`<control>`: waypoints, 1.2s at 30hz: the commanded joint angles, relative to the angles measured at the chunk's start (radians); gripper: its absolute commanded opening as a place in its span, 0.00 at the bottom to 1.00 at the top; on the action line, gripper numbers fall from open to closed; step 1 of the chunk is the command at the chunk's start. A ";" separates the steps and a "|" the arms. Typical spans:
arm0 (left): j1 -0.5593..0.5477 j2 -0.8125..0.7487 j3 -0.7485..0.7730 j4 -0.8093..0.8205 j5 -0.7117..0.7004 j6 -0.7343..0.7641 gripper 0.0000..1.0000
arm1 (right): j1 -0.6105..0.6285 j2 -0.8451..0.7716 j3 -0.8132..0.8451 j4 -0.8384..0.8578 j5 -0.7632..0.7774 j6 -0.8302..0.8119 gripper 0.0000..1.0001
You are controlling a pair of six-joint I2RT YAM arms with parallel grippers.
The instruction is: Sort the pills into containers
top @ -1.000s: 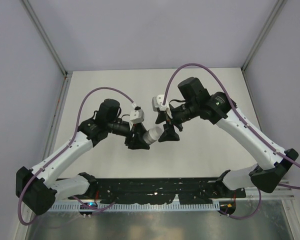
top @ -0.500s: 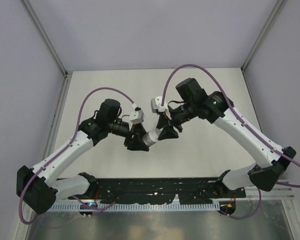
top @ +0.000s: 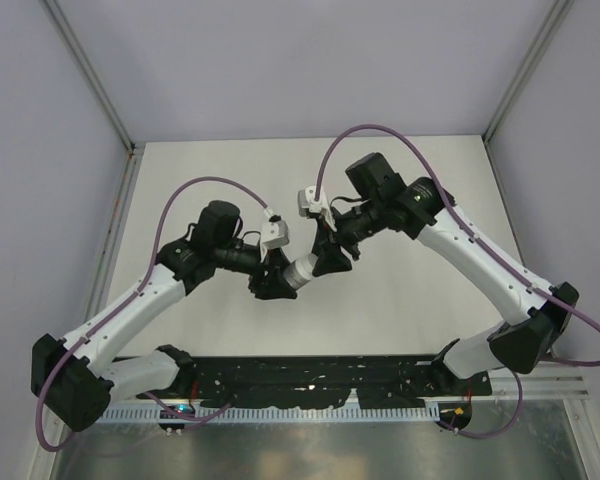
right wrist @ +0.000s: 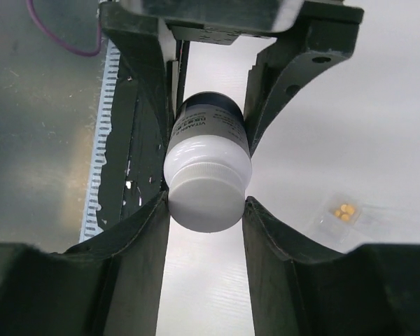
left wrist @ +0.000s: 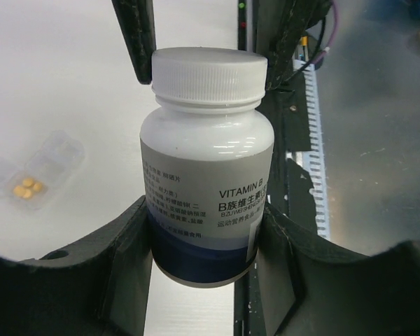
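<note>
vitamin bottle (top: 302, 272) mid-frame in the top view, left gripper (left wrist: 206, 234) clamped round its labelled body, right gripper (right wrist: 206, 208) pinched tight on the white cap (right wrist: 208, 183), clear packet (left wrist: 52, 159) with orange pills (left wrist: 27, 187) at the left edge of the left wrist view

The right gripper (right wrist: 206, 204) is now closer in to the bottle (top: 302, 272). Its jaws, spread wide a second ago just short of the white cap (left wrist: 208, 70), now press both sides of it. The right arm (top: 480, 262) leans further left.
</note>
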 commanded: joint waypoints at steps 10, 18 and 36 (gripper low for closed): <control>-0.017 -0.107 -0.075 0.223 -0.479 -0.073 0.00 | -0.092 0.158 0.050 0.117 -0.086 0.249 0.25; -0.113 -0.115 -0.092 0.229 -0.714 0.017 0.00 | -0.149 0.272 0.063 0.185 -0.157 0.406 0.28; -0.225 -0.078 -0.098 0.266 -1.030 0.111 0.00 | -0.167 0.296 0.044 0.234 -0.157 0.465 0.68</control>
